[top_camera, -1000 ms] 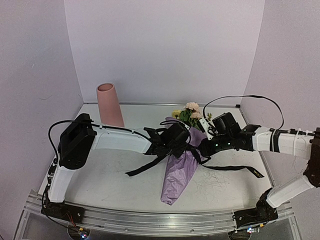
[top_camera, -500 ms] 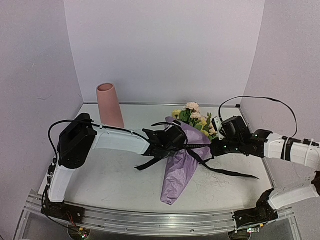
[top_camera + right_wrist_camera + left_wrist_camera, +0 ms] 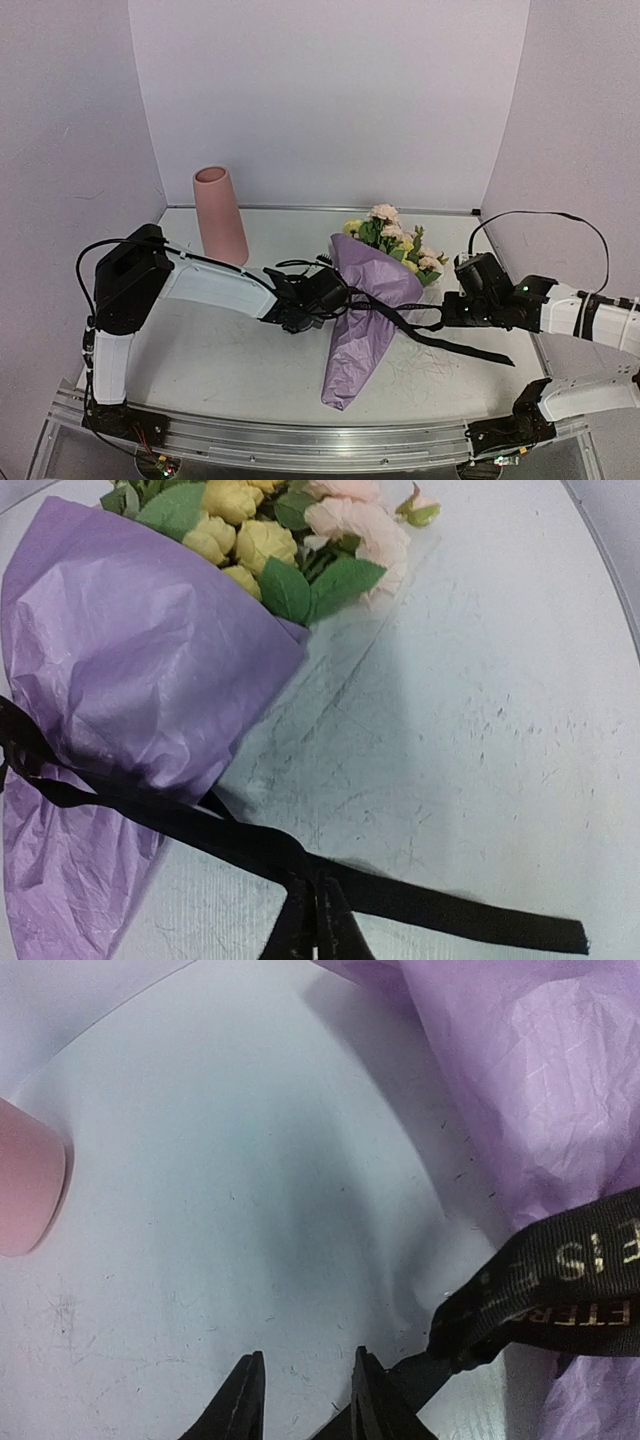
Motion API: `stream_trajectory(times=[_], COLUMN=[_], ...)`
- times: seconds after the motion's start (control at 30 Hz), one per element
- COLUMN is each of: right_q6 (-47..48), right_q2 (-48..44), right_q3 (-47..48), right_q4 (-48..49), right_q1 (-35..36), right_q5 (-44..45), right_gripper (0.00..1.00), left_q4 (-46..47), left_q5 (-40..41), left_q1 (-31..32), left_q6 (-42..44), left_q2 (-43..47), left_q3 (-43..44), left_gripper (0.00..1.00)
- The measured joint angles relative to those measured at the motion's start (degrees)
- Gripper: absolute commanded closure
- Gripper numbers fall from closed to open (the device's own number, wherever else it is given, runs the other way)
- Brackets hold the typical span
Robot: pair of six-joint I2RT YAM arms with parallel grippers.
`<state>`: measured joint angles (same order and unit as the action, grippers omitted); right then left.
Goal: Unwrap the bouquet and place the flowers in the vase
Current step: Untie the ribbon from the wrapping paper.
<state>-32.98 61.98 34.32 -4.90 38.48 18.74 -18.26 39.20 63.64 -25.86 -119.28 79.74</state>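
Note:
The bouquet lies on the table, its crinkled lilac paper cone (image 3: 362, 325) pointing toward me and its flowers (image 3: 395, 240) toward the back wall. A black ribbon (image 3: 400, 318) crosses the cone, with one tail trailing right. My right gripper (image 3: 446, 313) is shut on the ribbon (image 3: 430, 905) just right of the cone (image 3: 130, 660). My left gripper (image 3: 338, 298) sits at the cone's left edge, jaws slightly apart over the table (image 3: 305, 1395). The ribbon (image 3: 560, 1270) runs beneath its right finger (image 3: 370, 1395) and into the gap between the jaws. The pink vase (image 3: 220, 215) stands upright at back left.
Side walls close in the table on the left and right, and a metal rail (image 3: 300, 440) runs along the near edge. The vase's base (image 3: 25, 1195) shows at the left of the left wrist view. A black cable (image 3: 540, 220) loops above the right arm.
The right gripper pulled rightward with the ribbon, and the left arm drew back to the left. The ribbon's left tail now lies on the table under the left gripper. The flower heads stayed where they were.

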Motion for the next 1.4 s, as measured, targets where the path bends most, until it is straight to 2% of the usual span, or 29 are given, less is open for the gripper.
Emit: stream_trajectory(times=[0.03,0.07,0.1,0.17,0.27,0.33,0.4,0.43,0.53,0.6,0.67,0.87,1.4], right_q6=[-0.7,-1.4,-1.6,-1.1,1.5,3.7,5.7,6.8,10.1,11.6,13.3,16.0,19.0], right_q2=[0.0,0.0,0.0,0.0,-0.8,-1.7,-2.0,-1.9,-0.5,2.0,5.5,15.7,30.8], right_q3=[-0.3,-0.6,-0.9,-1.0,-1.0,-0.9,-0.3,0.2,2.4,4.5,6.8,12.4,24.0], right_q4=[-0.4,-0.7,-1.0,-1.2,-1.1,-0.8,-0.4,-0.1,0.8,1.6,2.4,4.3,7.3], right_q1=[0.0,0.0,0.0,0.0,0.0,0.0,0.0,0.0,0.0,0.0,0.0,1.1,4.8], right_q5=[-0.3,-0.6,-1.1,-2.2,-4.5,-6.6,-8.9,-10.2,-14.0,-16.4,-18.8,-23.3,-25.4], right_gripper=[0.51,0.39,0.32,0.24,0.04,0.02,0.02,0.07,0.37,0.5,0.57,0.62,0.65], left_q4=[0.0,0.0,0.0,0.0,0.0,0.0,0.0,0.1,0.2,0.3,0.7,2.8,5.6], left_q5=[0.0,0.0,-0.1,-0.6,-1.5,-1.9,-2.2,-2.4,-3.2,-3.7,-4.3,-5.2,-6.0], left_q1=[0.0,0.0,0.0,0.0,0.0,0.0,0.0,0.0,0.1,0.1,0.1,0.1,0.1], left_q6=[-0.3,-0.7,-0.9,-1.2,-1.2,-1.1,-1.0,-1.1,-1.0,-1.0,-0.8,0.4,1.6], left_q2=[0.3,0.5,0.6,0.7,1.2,1.5,1.7,1.9,2.7,3.2,3.8,7.3,12.0], left_q3=[-0.3,-0.6,-0.7,-0.8,-0.8,-0.8,-0.8,-0.8,-0.8,-0.8,-0.8,-3.9,-9.2], left_gripper=[0.7,0.69,0.69,0.67,0.65,0.64,0.63,0.63,0.62,0.62,0.62,0.6,0.59])
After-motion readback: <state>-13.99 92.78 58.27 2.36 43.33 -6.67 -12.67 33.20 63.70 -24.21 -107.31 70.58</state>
